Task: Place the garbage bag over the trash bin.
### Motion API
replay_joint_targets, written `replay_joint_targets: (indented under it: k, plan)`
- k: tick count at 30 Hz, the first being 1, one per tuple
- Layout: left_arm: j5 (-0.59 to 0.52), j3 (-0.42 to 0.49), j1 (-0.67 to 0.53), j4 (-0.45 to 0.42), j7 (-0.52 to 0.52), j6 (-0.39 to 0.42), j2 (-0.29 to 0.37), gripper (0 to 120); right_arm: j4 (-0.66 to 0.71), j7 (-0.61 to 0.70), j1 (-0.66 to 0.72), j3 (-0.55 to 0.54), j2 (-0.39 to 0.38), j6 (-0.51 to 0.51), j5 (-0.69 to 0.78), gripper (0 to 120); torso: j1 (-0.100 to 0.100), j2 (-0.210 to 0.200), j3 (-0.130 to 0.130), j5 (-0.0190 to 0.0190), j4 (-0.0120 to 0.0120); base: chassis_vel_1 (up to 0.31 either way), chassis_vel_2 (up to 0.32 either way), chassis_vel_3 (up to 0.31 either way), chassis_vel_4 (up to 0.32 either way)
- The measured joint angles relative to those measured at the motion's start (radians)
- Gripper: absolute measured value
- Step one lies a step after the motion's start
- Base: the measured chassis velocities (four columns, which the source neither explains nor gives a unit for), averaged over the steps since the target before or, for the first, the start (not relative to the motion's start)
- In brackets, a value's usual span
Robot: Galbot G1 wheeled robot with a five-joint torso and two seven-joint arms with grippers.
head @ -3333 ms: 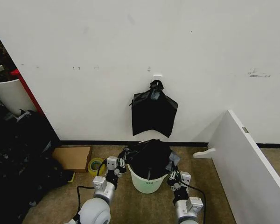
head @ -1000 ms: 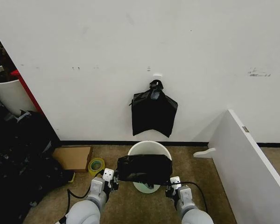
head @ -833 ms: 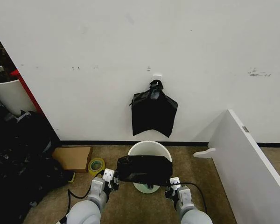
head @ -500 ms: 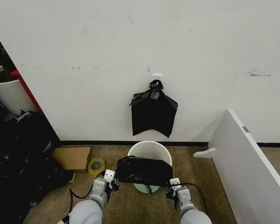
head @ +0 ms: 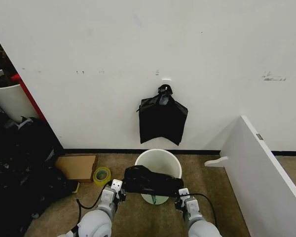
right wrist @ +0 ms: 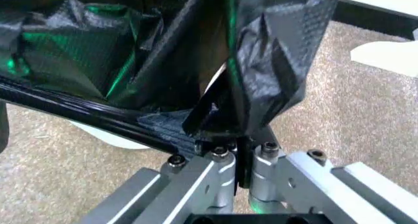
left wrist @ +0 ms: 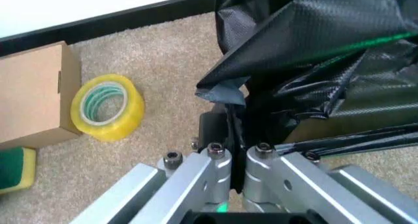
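You are holding the garbage bag [head: 152, 181] stretched over the near rim of the trash bin [head: 159, 160], the left gripper [head: 119, 189] and right gripper [head: 181, 195] each pinching one edge. The film is looking light, limp and slippery, so keep gripping its mouth edges.

1. The trash bin [head: 158, 161] stands on the floor by the far wall.
2. The garbage bag [head: 152, 181] hangs over the bin's near side, between the left pincer [head: 119, 190] and right pincer [head: 179, 196].
3. A tape roll [head: 101, 175] and a box [head: 78, 167] lie left of the bin.
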Motion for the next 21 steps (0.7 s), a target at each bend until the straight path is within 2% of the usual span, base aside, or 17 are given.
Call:
replay_joint_targets:
  k: [8, 13, 15, 21]
  plan:
    - [0.004, 0.0, 0.009, -0.02, -0.006, -0.003, 0.005, 0, 0.013, -0.001, -0.016, 0.008, 0.0, 0.024, -0.01, 0, 0.0, 0.0, 0.0, 0.0001, 0.0, 0.0, 0.0, 0.0, 0.0]
    - [0.012, -0.021, 0.036, -0.055, -0.004, -0.001, 0.013, 19, 0.053, -0.015, -0.049, 0.016, -0.017, 0.049, -0.014, 22, 0.0, 0.0, 0.0, 0.0, 0.0, 0.0, 0.0, 0.0, 0.0]
    - [0.016, -0.029, 0.046, -0.065, 0.0, 0.0, 0.017, 24, 0.062, -0.02, -0.058, 0.017, -0.02, 0.06, -0.017, 25, 0.0, 0.0, 0.0, 0.0, 0.0, 0.0, 0.0, 0.0, 0.0]
    - [0.035, -0.069, 0.106, -0.119, 0.014, 0.02, 0.035, 50, 0.109, -0.027, -0.099, 0.024, -0.036, 0.074, -0.033, 51, 0.0, 0.0, 0.0, -0.0001, 0.0, 0.0, 0.0, 0.0, 0.0]
